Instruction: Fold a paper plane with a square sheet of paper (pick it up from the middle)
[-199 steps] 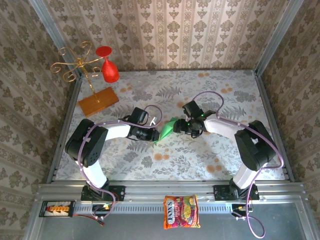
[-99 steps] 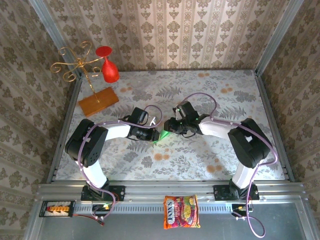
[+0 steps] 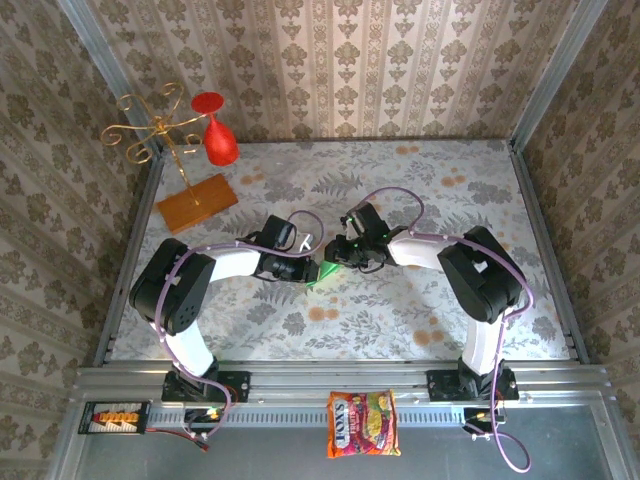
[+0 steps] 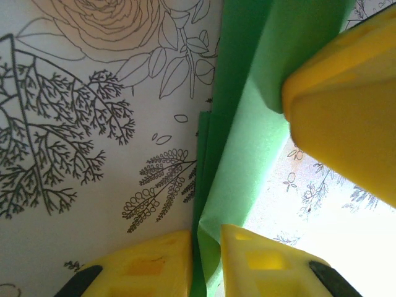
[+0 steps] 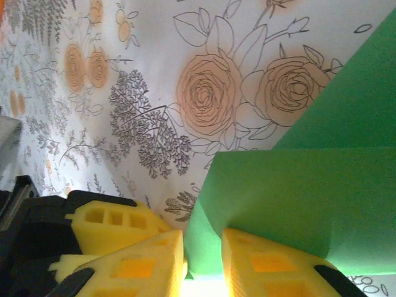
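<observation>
In came the right gripper (image 3: 340,256), swung leftward from where it had stood a second earlier with its jaws wide. They were now part open around one edge of the folded green sheet (image 3: 322,274). The left gripper (image 3: 308,268) stayed clamped on the opposite edge, mid-worktop (image 3: 420,190). Far less green showed between the two than before.
</observation>
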Controlling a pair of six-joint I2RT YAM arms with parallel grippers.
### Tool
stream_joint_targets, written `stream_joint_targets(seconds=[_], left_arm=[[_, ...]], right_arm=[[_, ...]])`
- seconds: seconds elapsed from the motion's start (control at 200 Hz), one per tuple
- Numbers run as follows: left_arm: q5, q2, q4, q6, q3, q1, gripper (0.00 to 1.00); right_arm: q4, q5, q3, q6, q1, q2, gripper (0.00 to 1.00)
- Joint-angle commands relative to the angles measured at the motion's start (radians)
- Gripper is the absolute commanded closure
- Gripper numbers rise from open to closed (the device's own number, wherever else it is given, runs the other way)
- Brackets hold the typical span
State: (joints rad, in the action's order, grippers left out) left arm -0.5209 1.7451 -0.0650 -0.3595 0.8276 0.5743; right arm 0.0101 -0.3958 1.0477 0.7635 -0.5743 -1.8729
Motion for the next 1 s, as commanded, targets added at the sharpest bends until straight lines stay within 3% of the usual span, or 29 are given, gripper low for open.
stream_joint_targets(seconds=[0.0, 0.34, 0.995], left_arm=[[0.045, 0.058, 0.007, -0.017, -0.045, 0.024, 0.8], [0.048, 0.058, 0.008, -0.02, -0.047, 0.024, 0.8], [0.045, 0.054, 0.013, -0.026, -0.053, 0.024, 0.8]], right_arm=[[-0.048, 0.041, 0.025, 0.005, -0.002, -0.014, 0.76], [-0.106, 0.095, 0.037, 0.004, -0.003, 0.001, 0.76], [-0.148, 0.074, 0.065, -0.004, -0.003, -0.054, 0.77]])
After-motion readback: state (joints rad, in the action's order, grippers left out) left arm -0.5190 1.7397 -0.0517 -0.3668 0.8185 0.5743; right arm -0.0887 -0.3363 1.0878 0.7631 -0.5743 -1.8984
